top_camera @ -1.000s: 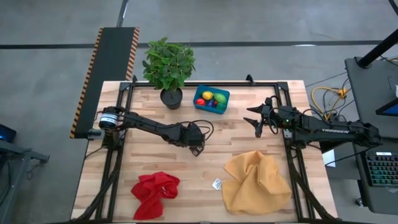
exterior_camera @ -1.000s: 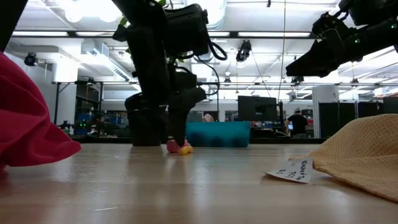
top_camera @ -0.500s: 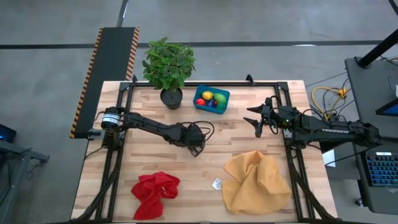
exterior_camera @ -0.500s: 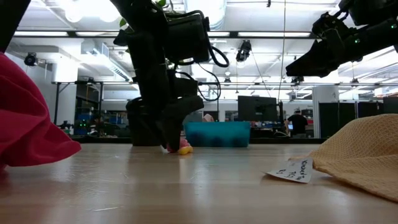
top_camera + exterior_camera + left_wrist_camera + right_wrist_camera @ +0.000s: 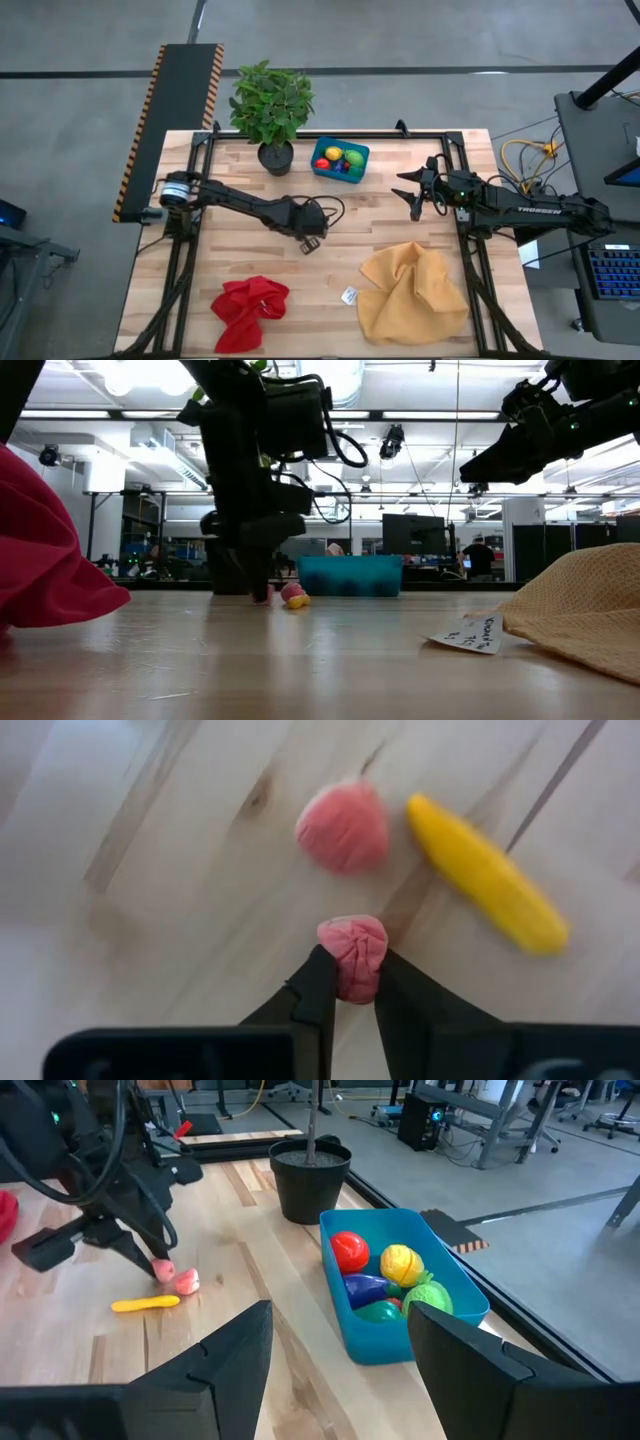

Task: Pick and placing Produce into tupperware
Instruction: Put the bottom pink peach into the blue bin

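My left gripper (image 5: 308, 240) points steeply down at the middle of the table and is shut on a small pink toy piece of Produce (image 5: 352, 945). Beside it on the wood lie a round pink piece (image 5: 343, 825) and a long yellow piece (image 5: 485, 885). The teal tupperware (image 5: 340, 158) stands at the far middle next to the plant pot, with several coloured toy pieces (image 5: 385, 1275) inside. My right gripper (image 5: 415, 195) hangs open above the table's right part, nothing between its fingers. My left gripper pinches the small pink piece by two opposite sides (image 5: 352, 982) between its two fingertips (image 5: 312, 990). The fingers come from above, slanting down. The piece is at the tabletop; whether it is lifted clear does not show.
A potted green plant (image 5: 270, 110) stands left of the tub. A red cloth (image 5: 250, 310) lies crumpled at the near left and a mustard-yellow cloth (image 5: 413, 292) at the near right, with a small white tag (image 5: 349, 295) between them.
My left gripper has stayed over the same spot, rolled its wrist and shut on the small pink piece. The round pink piece and the yellow one have kept their places.
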Tool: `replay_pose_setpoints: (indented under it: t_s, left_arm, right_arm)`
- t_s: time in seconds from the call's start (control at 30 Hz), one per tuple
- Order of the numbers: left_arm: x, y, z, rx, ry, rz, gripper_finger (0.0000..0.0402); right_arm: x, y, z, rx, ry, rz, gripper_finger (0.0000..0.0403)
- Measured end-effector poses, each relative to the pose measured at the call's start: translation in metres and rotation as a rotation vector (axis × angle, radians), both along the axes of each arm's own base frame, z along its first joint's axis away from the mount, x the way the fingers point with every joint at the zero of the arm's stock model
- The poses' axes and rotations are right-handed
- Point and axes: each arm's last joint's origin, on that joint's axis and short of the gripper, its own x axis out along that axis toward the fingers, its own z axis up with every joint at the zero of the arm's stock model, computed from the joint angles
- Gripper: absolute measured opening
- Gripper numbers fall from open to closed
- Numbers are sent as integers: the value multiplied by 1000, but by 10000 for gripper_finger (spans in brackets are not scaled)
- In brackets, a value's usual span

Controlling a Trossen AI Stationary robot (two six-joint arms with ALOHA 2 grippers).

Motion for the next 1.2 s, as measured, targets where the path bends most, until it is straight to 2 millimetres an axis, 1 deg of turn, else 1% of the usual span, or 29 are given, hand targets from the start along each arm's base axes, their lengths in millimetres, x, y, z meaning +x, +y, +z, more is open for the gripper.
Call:
replay_pose_setpoints:
  t_s: [0.17, 0.3, 0.4, 0.6, 0.77, 0.93, 1.0, 1.07, 1.2]
  left_arm:
    - [-8, 1, 9, 4, 35, -2, 33]
    - [-7, -2, 16, 14, 12, -24, 33]
    - [-4, -4, 24, 43, -1, -78, 33]
    - [9, -3, 45, 121, -67, -140, 32]
    - [28, -4, 59, 182, -228, -248, 32]
    - [47, -1, 80, 271, -387, -349, 32]
    - [51, 3, 87, 325, -424, -382, 32]
    - [55, 8, 92, 396, -446, -376, 32]
    - [59, 27, 98, 512, -451, -335, 32]
  right_arm:
    - [0, 0, 0, 0, 0, 0, 226]
    - [0, 0, 0, 0, -1, 0, 226]
    - [0, 0, 0, 7, -6, -2, 226]
    - [0, 0, 1, 11, -11, -8, 226]
    - [0, 0, 1, 10, -13, -11, 226]
    - [0, 0, 1, 10, -13, -11, 226]
    - [0, 0, 1, 10, -13, -11, 226]
    - [0, 0, 1, 10, -13, -12, 226]
    - [0, 0, 1, 10, -13, -12, 226]
